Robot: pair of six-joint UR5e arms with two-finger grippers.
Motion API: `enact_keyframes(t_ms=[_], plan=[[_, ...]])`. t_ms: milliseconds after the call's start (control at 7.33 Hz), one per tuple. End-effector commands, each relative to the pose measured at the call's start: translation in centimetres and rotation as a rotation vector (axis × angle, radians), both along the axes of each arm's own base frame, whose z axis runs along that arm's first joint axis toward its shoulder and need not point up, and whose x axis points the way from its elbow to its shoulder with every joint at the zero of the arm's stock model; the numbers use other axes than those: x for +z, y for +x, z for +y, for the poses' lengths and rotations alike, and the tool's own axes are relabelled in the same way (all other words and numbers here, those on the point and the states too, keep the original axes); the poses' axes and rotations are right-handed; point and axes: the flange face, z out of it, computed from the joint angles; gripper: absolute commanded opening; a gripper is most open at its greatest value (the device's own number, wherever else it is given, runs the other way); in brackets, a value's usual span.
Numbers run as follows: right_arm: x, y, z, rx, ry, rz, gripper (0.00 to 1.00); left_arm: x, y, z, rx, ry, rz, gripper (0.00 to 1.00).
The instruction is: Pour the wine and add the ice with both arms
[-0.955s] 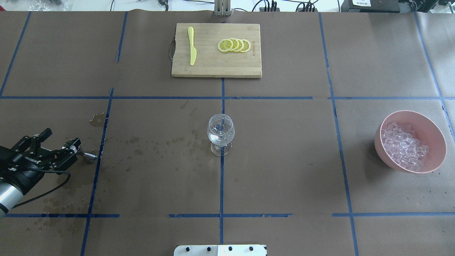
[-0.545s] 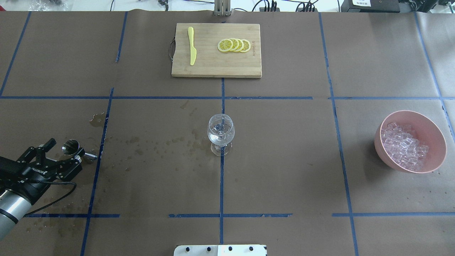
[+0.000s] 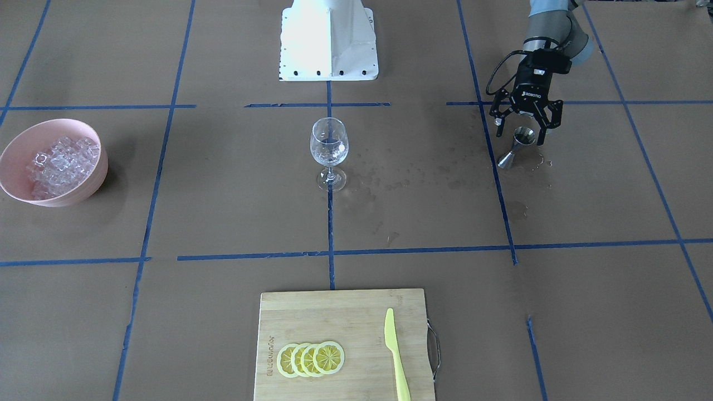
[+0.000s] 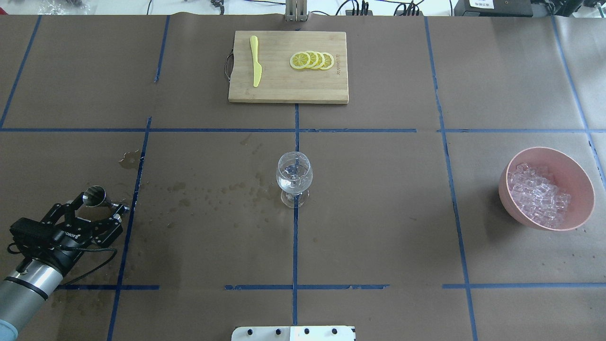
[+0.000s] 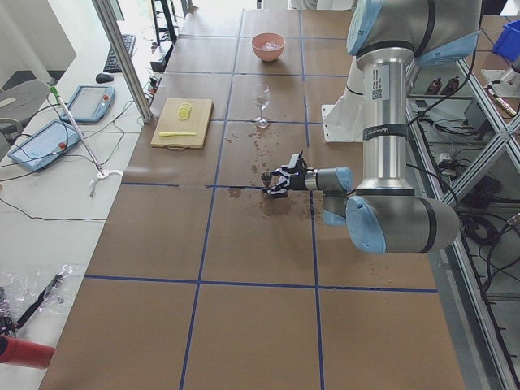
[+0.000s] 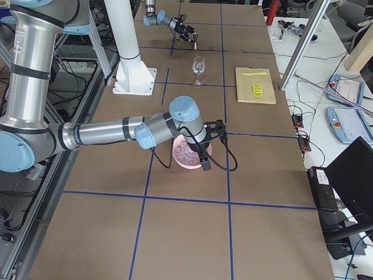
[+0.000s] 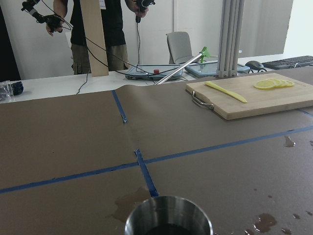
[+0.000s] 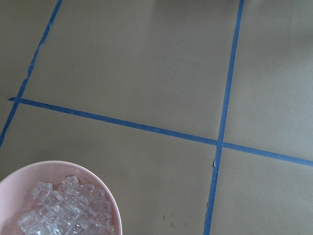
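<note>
My left gripper [image 4: 97, 210] [image 3: 521, 131] is open low over the table at the robot's left. A steel jigger [image 4: 97, 196] [image 3: 515, 147] [image 7: 168, 220] stands upright on its own between the fingertips. At the table's middle, the wine glass [image 4: 294, 177] [image 3: 328, 146] holds a little clear wine. The ice [image 4: 539, 196] [image 3: 58, 161] [image 8: 63, 213] fills a pink bowl [image 4: 580, 184] at the robot's right. My right gripper [image 6: 204, 153] hangs to the right of that bowl. It shows only in the exterior right view, and it is open.
A wooden cutting board [image 4: 284, 87] at the far middle carries lemon slices [image 4: 311, 60] and a yellow knife [image 4: 255, 61]. Wet spots [image 4: 208, 192] mark the paper between jigger and glass. The white pedestal [image 3: 328, 39] stands behind the glass. A person [image 7: 98, 29] stands beyond the table.
The left arm came down toward the table, fingers still apart. The jigger, glass and bowl stayed put.
</note>
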Motion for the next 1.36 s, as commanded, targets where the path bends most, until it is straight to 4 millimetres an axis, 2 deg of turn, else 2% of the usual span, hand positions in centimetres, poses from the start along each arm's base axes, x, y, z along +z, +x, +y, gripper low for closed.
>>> enact_keyframes(t_ms=[0,136,273,545,818,1227], plan=[[0.0,0.0,0.0,0.000,-0.002,0.000,1.00,1.2,1.5,-0.1,-0.002,-0.007,-0.011,0.99],[0.0,0.0,0.0,-0.001,-0.001,0.000,1.00,1.2,2.5,-0.2,-0.002,-0.007,-0.007,0.97],[0.0,0.0,0.0,0.000,-0.001,0.002,1.00,1.0,2.6,-0.2,0.000,-0.007,-0.002,0.92],[0.1,0.0,0.0,0.000,-0.002,0.002,1.00,0.9,2.5,-0.2,-0.001,-0.008,0.008,0.68],[0.0,0.0,0.0,0.000,-0.001,0.002,1.00,1.3,1.9,-0.2,-0.001,-0.004,0.048,0.53],[0.0,0.0,0.0,0.000,-0.001,0.002,1.00,2.0,1.3,-0.2,-0.002,-0.003,0.047,0.54]])
